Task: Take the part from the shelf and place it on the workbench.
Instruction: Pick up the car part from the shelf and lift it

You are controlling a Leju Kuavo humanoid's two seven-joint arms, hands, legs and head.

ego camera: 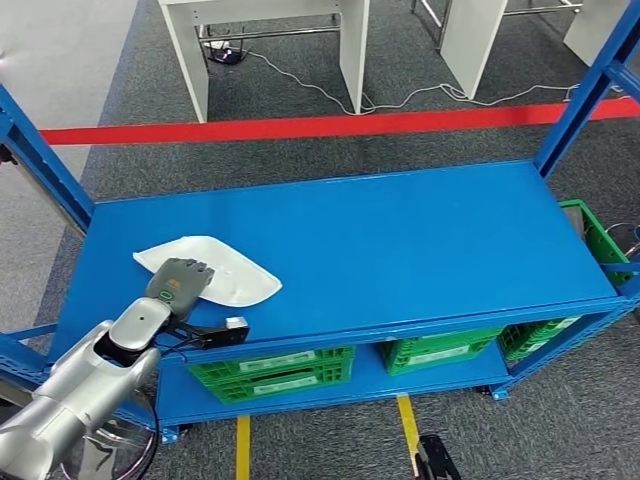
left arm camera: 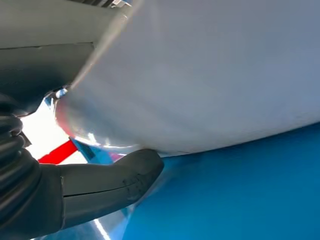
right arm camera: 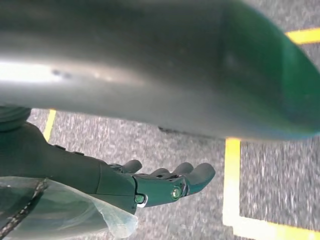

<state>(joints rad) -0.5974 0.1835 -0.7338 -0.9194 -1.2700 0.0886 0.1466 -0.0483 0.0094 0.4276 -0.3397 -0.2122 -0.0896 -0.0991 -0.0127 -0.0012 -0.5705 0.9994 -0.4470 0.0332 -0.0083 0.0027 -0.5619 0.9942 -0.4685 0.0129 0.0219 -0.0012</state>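
Observation:
The part [ego camera: 230, 278] is a flat white curved panel lying on the left of the blue shelf top [ego camera: 392, 240]. My left hand [ego camera: 180, 282] reaches in from the lower left and grips the panel's near edge, fingers over its top. In the left wrist view the white part [left arm camera: 211, 75] looms close, with my thumb [left arm camera: 113, 182] under its rim, just above the blue surface. My right hand [right arm camera: 162, 185] hangs beside my body over the grey carpet, its fingers stretched out and holding nothing.
Green crates [ego camera: 272, 372] [ego camera: 441, 350] sit on the lower shelf, and another [ego camera: 596, 235] stands past the right end. Blue uprights rise at the shelf corners. Beyond the shelf lie a red floor line [ego camera: 302, 127], white table legs [ego camera: 355, 50] and cables.

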